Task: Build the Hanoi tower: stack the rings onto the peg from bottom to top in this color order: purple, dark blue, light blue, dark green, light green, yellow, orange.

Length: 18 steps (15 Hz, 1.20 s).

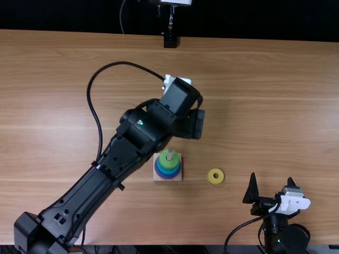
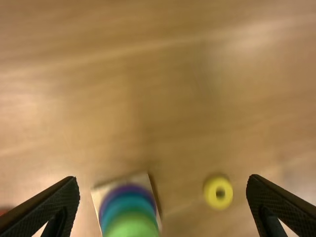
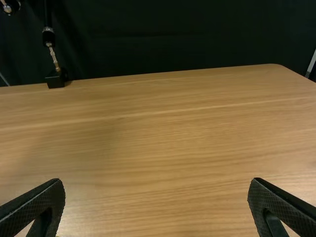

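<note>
Can count two grippers, one on each arm, both black, with flat, tapering fingers. In the top view, see the left gripper (image 1: 189,125) above the table (image 1: 280,90), farther from the near edge than the rings. In the left wrist view, note its two fingers (image 2: 49,202) spread wide, with bare air between them. Find the right gripper (image 1: 271,177) low at the near right of the table, also with two fingers (image 3: 39,205) standing well apart and pinching nothing, their inner faces finely ribbed.

Can count one square base (image 1: 179,178), pale and flat, carrying one round, light-toned peg (image 1: 170,154). Around that peg, see a stepped stack of smooth, round rings: a purple ring (image 1: 168,177) lowest and widest, then blue tones (image 1: 168,172), then green (image 1: 168,163) on top. Cannot tell exactly how many rings make up the blue and green. Off the peg, find one yellow ring (image 1: 211,177), thick and rounded, with one dark central hole, lying flat between the base and the right gripper, apart from both. At the edge of the left wrist view, notice one reddish thing (image 2: 4,211), too cut off to name.

Beyond, see smooth, straight-grained wood, one small black stand (image 1: 170,41) at the far edge and a dark cloth (image 3: 197,42) with soft folds.
</note>
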{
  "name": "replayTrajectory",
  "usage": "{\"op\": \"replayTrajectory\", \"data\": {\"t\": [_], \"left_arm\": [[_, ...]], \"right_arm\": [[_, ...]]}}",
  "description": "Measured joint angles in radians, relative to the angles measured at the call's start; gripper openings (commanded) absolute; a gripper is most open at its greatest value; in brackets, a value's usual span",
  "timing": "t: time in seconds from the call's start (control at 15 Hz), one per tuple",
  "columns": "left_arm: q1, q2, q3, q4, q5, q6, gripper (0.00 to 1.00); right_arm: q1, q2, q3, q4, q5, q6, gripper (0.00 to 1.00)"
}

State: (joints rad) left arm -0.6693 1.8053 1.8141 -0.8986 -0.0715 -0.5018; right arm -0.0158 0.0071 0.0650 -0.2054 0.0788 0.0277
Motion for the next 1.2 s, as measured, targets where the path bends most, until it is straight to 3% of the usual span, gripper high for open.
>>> {"op": "replayTrajectory", "data": {"t": [0.2,0.33,0.67,0.93,1.2], "left_arm": [[0.094,-0.054,-0.003,0.053,-0.002,0.0,1.0],[0.174,-0.185,-0.09,0.091,-0.003,0.008,1.0],[0.453,-0.718,-0.58,0.291,-0.015,0.166,1.0],[0.531,-1.131,-1.062,0.373,-0.029,0.253,1.0],[0.536,-1.372,-1.342,0.376,-0.032,0.28,1.0]], "right_arm": [[0.0,0.0,0.0,0.0,0.0,0.0,1.0],[0.0,0.0,0.0,0.0,0.0,0.0,1.0],[0.0,0.0,0.0,0.0,0.0,0.0,1.0],[0.0,0.0,0.0,0.0,0.0,0.0,1.0],[0.0,0.0,0.0,0.0,-0.001,0.0,1.0]]}}
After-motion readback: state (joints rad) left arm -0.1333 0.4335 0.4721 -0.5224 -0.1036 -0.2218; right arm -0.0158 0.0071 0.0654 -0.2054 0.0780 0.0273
